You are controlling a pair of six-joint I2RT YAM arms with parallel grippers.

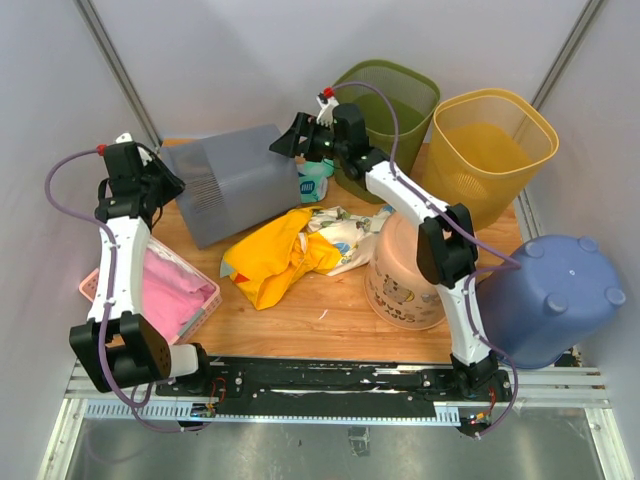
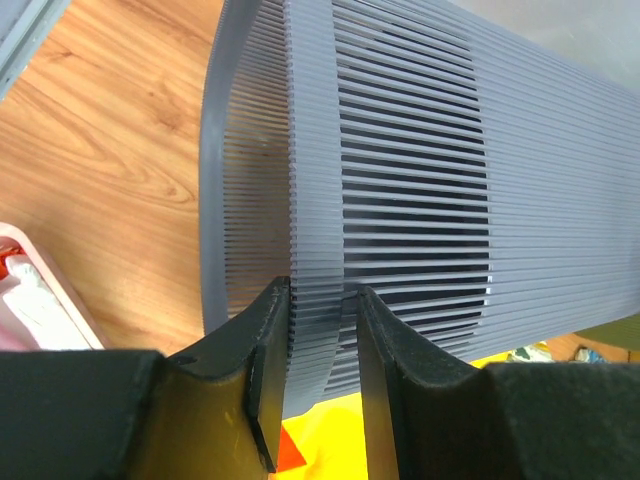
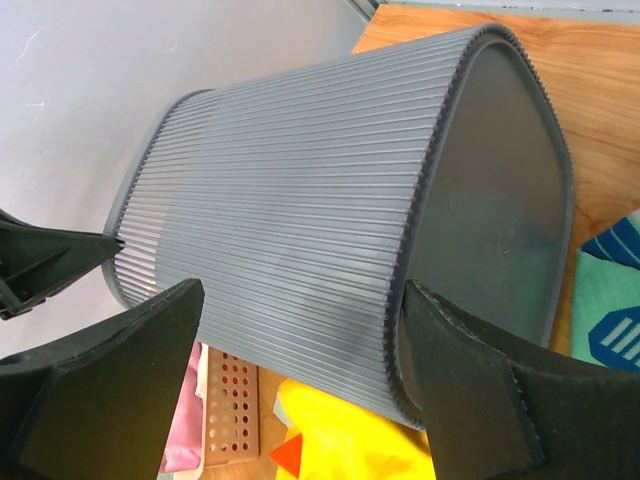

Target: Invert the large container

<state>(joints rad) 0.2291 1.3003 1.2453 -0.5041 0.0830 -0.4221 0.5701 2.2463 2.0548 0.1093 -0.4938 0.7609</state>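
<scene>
**Two arms at one grey bin lying on its side**

We find the grey bin (image 1: 235,190) on its side at the 11 o'clock part of the table (image 1: 350,320), neither upright nor inverted. In the overhead view its long axis runs roughly from 9 to 3 o'clock, with the open mouth toward 9 and the closed base toward 3.

The left gripper (image 2: 322,300) is at the mouth end. Its fingers are narrow and straddle the rim wall, one on each side. We cannot tell whether the pads actually bite.

The right gripper (image 3: 300,300) stands off the base end with its fingers spread wide, holding nothing.

Both arms are near, but only the left is on the bin. In our judgement the turn hinges on the mouth, which must swing down from 9 o'clock to face the table, base uppermost.

A yellow cloth (image 1: 275,255) lies just beside the bin, at its 5 o'clock, and could be caught under the rim.
</scene>
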